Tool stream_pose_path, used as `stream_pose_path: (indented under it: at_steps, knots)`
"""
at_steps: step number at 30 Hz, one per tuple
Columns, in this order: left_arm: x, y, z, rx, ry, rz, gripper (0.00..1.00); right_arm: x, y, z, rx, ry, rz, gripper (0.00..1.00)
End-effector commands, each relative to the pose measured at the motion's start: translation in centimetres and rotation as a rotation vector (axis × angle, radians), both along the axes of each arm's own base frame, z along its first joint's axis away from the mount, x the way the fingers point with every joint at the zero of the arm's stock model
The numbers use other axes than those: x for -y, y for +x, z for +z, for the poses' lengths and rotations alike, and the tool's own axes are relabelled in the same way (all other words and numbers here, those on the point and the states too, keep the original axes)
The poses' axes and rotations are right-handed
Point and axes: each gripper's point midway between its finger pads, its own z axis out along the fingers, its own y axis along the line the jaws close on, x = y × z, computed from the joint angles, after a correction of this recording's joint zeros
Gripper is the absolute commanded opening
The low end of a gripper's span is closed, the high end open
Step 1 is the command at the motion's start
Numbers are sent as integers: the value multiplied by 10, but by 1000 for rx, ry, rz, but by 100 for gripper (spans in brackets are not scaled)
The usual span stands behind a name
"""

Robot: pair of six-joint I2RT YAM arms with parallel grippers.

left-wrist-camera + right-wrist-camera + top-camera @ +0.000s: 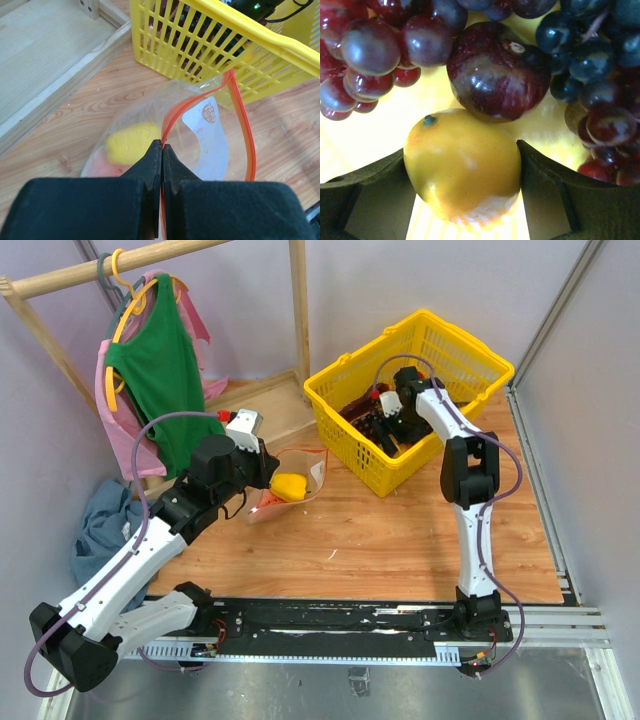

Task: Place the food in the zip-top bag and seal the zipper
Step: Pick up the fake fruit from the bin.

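Two arms share the loading step: left gripper (pixel 161 146) pinches the zipper (pixel 243 125) shut-jawed, holding the zip-top bag (pixel 150 107) open, yellow bell pepper (pixel 131 144) inside. Right gripper (pixel 462 150) straddles a yellow fruit (pixel 462 170) in the basket (pixel 350 440), grip uncertain; its jaws are closing now.

Top view, here we go: the basket (pixel 350 445) sits at 1 o'clock on the table (pixel 400 540). The zip-top bag (pixel 305 475) lies just off its near-left wall at 8 o'clock, with the bell pepper (pixel 289 486) inside it and the left gripper (pixel 161 150) on the zipper (pixel 240 115) at the bag's 9 o'clock edge. Down in the basket, a citrus-like fruit (pixel 462 165) sits between the fingers of the right gripper (pixel 461 150), touching both; a round fruit (pixel 497 75) touches it at 12 o'clock, a bunch of small round fruits (pixel 365 55) lies at 10 and the grape bunch (pixel 590 50) at 2. At the table's 11 o'clock stands the clothes rack (pixel 298 310) with shirts (pixel 160 370) hanging on it, and a cloth heap (pixel 100 530) lies off the table's 9 o'clock edge.
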Motion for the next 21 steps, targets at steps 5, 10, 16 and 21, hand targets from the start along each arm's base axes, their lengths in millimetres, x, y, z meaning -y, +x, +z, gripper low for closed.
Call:
stream_pose_path:
  at_steps: [5,10,16,21]
  knots:
    - [-1,4,7,36,-13,-1,0,0,-4,59,106,28,-42,44]
    - [-1,2,9,40,-19,-8,0,-2,-4,94,209,71,-87,35]
    - [0,1,10,43,-22,-16,0,-5,-6,142,364,145,-143,30]
    - [2,0,10,43,-24,-34,0,-12,-11,182,505,247,-173,29]
